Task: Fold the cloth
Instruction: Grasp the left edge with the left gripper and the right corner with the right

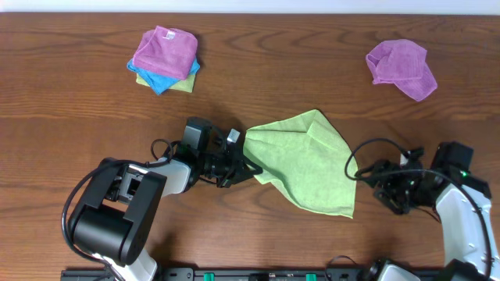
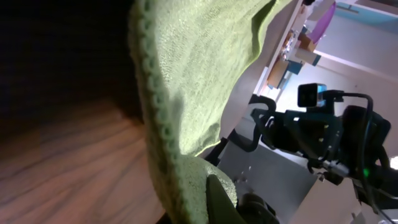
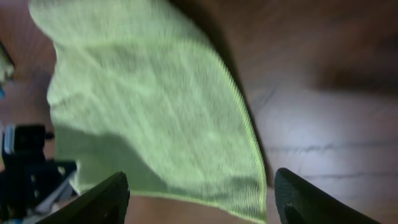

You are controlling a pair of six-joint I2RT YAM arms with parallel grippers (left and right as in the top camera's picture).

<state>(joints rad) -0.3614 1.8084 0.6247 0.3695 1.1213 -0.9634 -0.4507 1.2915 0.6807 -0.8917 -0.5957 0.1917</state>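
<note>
Rumpled lime-green cloth (image 1: 306,160), partly folded, mid-table

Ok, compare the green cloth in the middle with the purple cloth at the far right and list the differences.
The green cloth lies spread out with a corner folded over; the purple cloth sits bunched up. The green cloth covers more table than the purple cloth. The left gripper holds the green cloth's edge; nothing touches the purple cloth. Both lie on the table.
</note>
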